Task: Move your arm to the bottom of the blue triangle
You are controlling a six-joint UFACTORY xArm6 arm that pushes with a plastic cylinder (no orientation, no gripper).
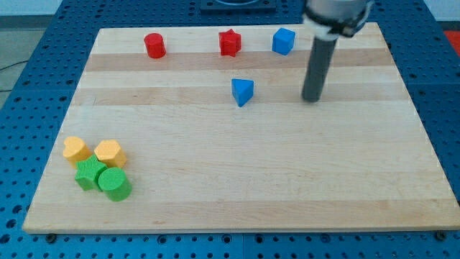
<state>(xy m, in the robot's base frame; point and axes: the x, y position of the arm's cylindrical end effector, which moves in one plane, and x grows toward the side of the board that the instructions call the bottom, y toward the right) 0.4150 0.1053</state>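
Camera view shows you my tip (311, 98) on the surface (215, 194), right of the blue triangle (242, 91) and apart. No hand appears, so its state can't be told.

The pale wooden board (237, 180) shows light tan grain with faint lengthwise bands, some strips a shade darker near the view's top. Around it lies a blue perforated surface (29, 50) dotted with small dark holes in a regular grid. The small triangular plastic block (242, 91) is bright blue, as is the cube-like plastic block (283, 41). The cylinder block (154, 45) and the star-shaped block (229, 42) are red. The heart-like block and the hexagonal block are yellow-orange. The star-like block (90, 173) and the round block (114, 183) are green. The straight rod is dark grey, down to my tip (311, 99)
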